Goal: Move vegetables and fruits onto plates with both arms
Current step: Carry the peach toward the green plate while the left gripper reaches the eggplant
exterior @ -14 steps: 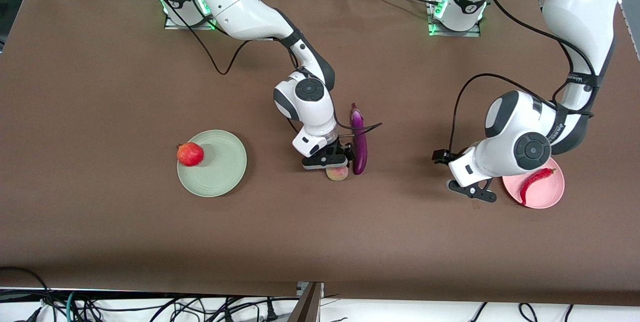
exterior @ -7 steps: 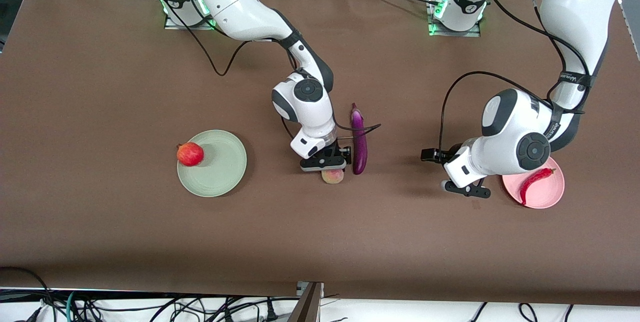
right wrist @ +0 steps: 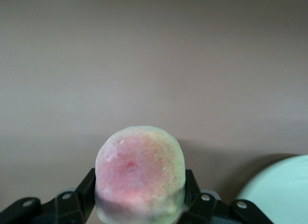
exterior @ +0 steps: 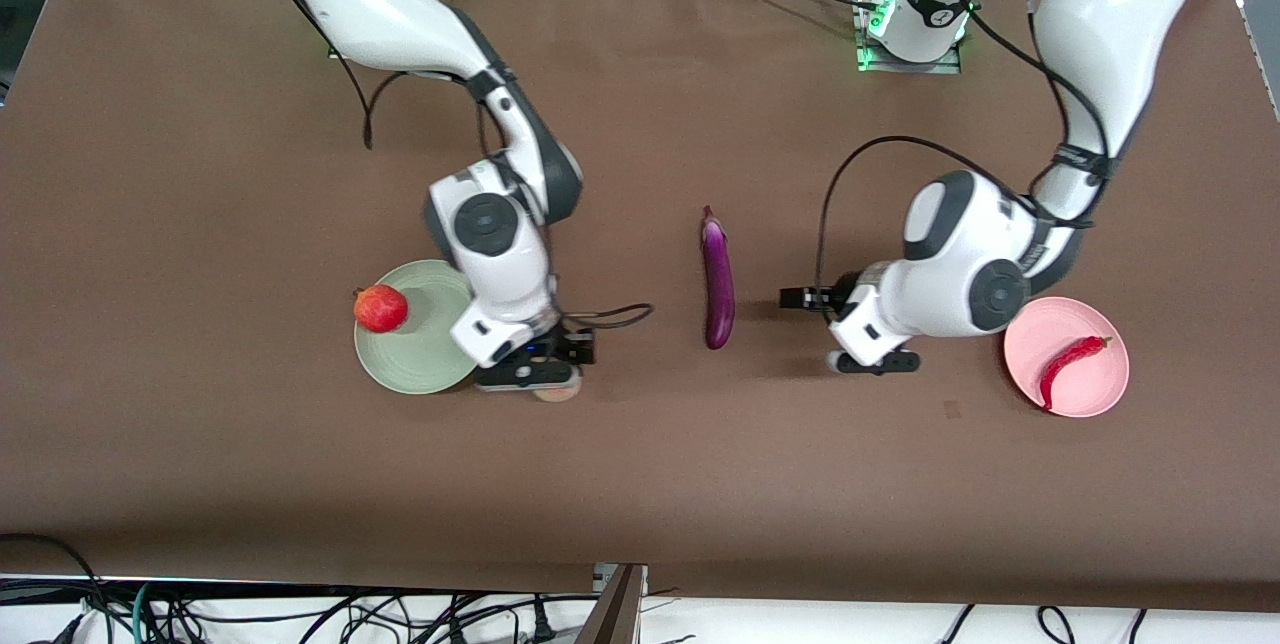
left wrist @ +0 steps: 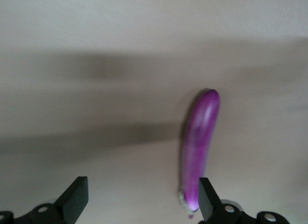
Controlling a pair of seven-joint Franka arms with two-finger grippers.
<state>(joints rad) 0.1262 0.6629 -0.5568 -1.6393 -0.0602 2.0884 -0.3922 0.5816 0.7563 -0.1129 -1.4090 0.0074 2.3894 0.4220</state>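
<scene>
My right gripper (exterior: 545,382) is shut on the yellow-green fruit with a pink centre (right wrist: 139,171) and holds it just off the mint green plate's (exterior: 440,329) rim, toward the eggplant. The fruit shows under the gripper in the front view (exterior: 557,390). The red-orange fruit (exterior: 380,308) sits on that plate's rim. The purple eggplant (exterior: 717,276) lies mid-table and shows in the left wrist view (left wrist: 198,147). My left gripper (exterior: 870,361) is open and empty (left wrist: 139,204), between the eggplant and the pink plate (exterior: 1090,394), which holds the red chili (exterior: 1067,364).
The brown table (exterior: 200,174) carries nothing else. The arm bases stand along the table's edge farthest from the front camera. Cables hang below the edge nearest the front camera.
My right gripper lifted the yellow-green fruit from beside the eggplant and carried it toward the mint plate. My left gripper moved from the pink plate toward the eggplant.
</scene>
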